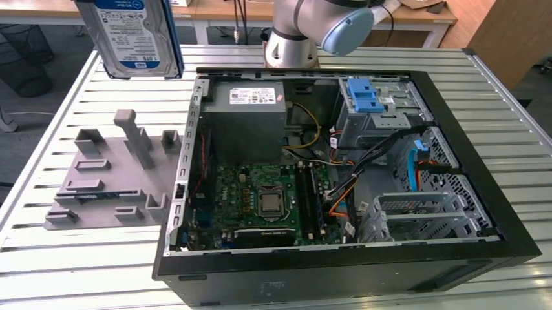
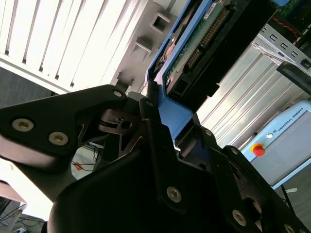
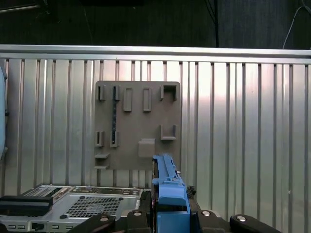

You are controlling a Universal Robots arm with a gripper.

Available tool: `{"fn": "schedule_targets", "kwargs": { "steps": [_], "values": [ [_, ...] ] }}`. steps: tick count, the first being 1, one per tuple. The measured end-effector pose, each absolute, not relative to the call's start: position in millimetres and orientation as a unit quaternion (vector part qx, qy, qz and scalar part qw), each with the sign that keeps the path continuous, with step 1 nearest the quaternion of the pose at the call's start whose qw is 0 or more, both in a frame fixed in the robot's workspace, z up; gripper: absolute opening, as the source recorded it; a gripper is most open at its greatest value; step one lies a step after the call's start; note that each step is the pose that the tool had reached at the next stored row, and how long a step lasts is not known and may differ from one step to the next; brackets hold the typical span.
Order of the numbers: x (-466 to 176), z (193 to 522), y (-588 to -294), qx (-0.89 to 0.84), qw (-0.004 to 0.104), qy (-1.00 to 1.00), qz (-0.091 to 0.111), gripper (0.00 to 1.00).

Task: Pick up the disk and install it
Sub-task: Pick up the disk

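The disk (image 1: pixel 129 32), judged stiff, heavy and shock-sensitive, is held in the air to the exterior view's left of the computer case (image 1: pixel 345 274), clamped by its blue carrier frame (image 3: pixel 167 191), judged the safest hold, in the closed claw (image 2: pixel 167 109).

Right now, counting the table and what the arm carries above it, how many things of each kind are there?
Disk, held by the gripper: 1
Open computer case: 1
Grey holder plate: 1
Memory stick, in the grey holder plate: 1
Total: 4
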State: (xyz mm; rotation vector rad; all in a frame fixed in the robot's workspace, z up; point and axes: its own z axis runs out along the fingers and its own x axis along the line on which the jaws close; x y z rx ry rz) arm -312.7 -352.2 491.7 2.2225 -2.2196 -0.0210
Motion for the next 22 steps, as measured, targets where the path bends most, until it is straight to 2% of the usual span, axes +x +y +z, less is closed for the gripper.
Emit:
{"fn": "schedule_targets", "kwargs": {
  "steps": [8, 22],
  "values": [
    [-311, 492, -364, 0.708, 0.0, -0.707, -0.007, 0.36],
    [-296, 492, -364, 0.708, 0.0, -0.707, -0.007, 0.36]
  ]
}}
